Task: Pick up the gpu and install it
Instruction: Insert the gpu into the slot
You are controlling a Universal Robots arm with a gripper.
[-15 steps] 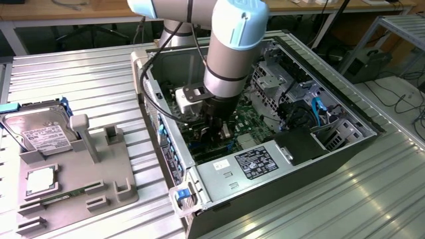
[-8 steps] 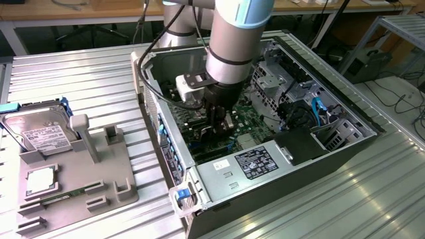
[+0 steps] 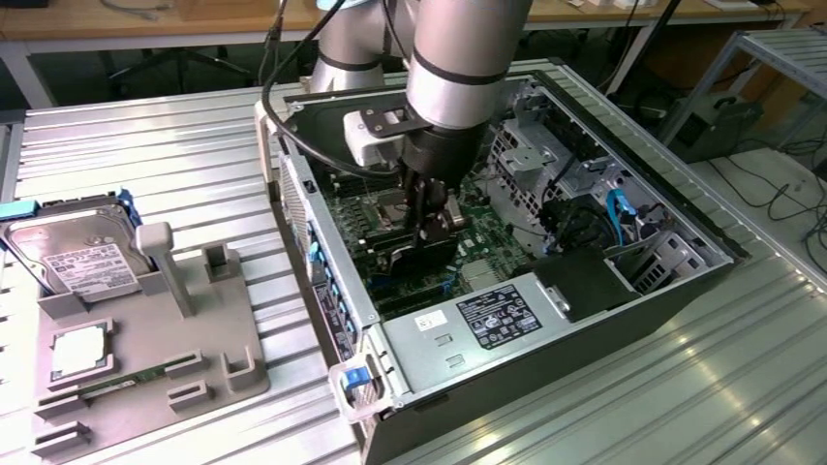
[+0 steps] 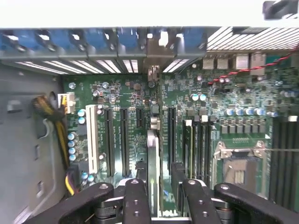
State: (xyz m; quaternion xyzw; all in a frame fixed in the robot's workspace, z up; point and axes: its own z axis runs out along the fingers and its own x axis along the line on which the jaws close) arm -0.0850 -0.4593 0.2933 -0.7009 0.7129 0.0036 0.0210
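Observation:
The gpu (image 3: 416, 260) is a thin black card that stands on edge over the green motherboard (image 3: 498, 237) inside the open computer case (image 3: 672, 208). My gripper (image 3: 433, 231) reaches down into the case and is part open around the card's upper edge. In the wrist view the gpu (image 4: 152, 149) runs edge-on between the black fingers (image 4: 136, 196) of the gripper (image 4: 159, 176). It lines up along a long expansion slot, and its silver bracket (image 4: 154, 51) sits at the case's rear slot openings. Whether the card is pressed fully into the slot I cannot tell.
A grey fixture (image 3: 194, 373) at the exterior view's left holds a silver hard drive (image 3: 80, 257), a processor (image 3: 80, 351) and a green memory stick (image 3: 123, 383). Inside the case are the power supply (image 3: 498, 315), drive cages (image 3: 549, 145), blue cables (image 3: 618, 218) and an empty processor socket (image 4: 240, 170).

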